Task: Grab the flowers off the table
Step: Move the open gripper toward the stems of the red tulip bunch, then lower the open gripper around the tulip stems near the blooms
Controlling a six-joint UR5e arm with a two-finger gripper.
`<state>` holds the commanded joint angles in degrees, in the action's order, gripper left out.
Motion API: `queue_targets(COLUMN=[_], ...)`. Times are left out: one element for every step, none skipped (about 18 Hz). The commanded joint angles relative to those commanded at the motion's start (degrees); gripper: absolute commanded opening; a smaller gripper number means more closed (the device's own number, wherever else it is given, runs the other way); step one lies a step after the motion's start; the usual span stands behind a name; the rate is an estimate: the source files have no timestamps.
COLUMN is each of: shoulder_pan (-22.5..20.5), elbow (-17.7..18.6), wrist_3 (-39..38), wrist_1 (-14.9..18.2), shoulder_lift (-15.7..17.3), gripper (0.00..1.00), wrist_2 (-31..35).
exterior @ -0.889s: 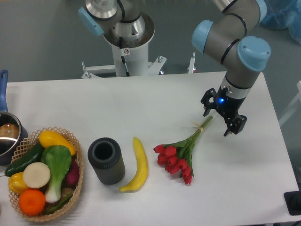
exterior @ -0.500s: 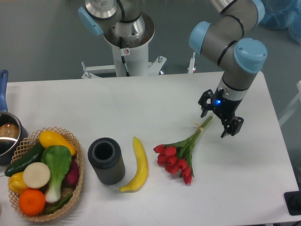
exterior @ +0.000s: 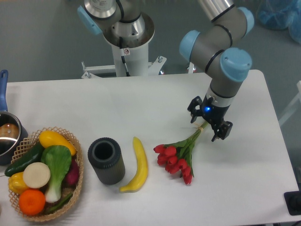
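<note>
1. One white worktop with rounded corners fills most of your view, and most other things sit on it or hang over it.
2. Your arm, grey with light-blue joint caps, reaches in from the top right and bends down over the right half of the worktop.
3. At the left edge you have a wicker basket holding a yellow squash, a cucumber, a bok choy, a white round slice, a yellow pepper, an orange and something dark red.
4. Partly out of view at the far left edge is a pot with a blue handle, touching the basket's upper left side.
5. Right of the basket stands a dark grey cylindrical cup, upright, its mouth open to the camera.
6. A banana lies just beside that cup, between it and the bouquet.
7. The flowers lie flat on the worktop right of centre, red buds toward the near edge, stems running up and to the right.
8. Your pincer hangs directly over the tied stem end, its two fingers spread apart on either side of the stems and holding nothing; whether it touches them you cannot tell.
</note>
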<state>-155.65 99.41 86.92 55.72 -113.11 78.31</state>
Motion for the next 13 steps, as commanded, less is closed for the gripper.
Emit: queue_targets(shoulder_pan=[0.0, 0.09, 0.52, 0.79, 0.7, 0.53, 0.53, 0.53, 0.61, 0.62, 0.62, 0.62, 0.62], elbow=[-0.7, -0.97, -1.15, -1.23, -1.24, -1.5, -2.28, -3.16, -3.87, -3.96, -3.96, -3.96, -3.96], wrist_3=[0.0, 0.0, 0.0, -0.09, -0.09, -0.09, -0.17, -0.7, -2.18, -3.59, -3.69, -4.21, -5.0], wrist_1=[0.52, 0.7, 0.88, 1.05, 1.84, 3.15, 4.82, 6.75, 8.42, 8.96, 9.14, 9.14, 9.23], shoulder_lift=[-0.97, -1.67, -2.46, -2.82, -2.82, -2.73, -2.82, -2.99, -3.61, -3.79, -3.79, -4.05, -4.22], gripper=[1.0, 1.0, 1.0, 1.0, 1.0, 1.0, 1.0, 1.0, 1.0, 1.0, 1.0, 1.0, 1.0], wrist_2=[0.0, 0.09, 0.09, 0.17, 0.17, 0.0, -0.35, -1.05, -1.4, -1.58, -2.02, -3.07, -3.77])
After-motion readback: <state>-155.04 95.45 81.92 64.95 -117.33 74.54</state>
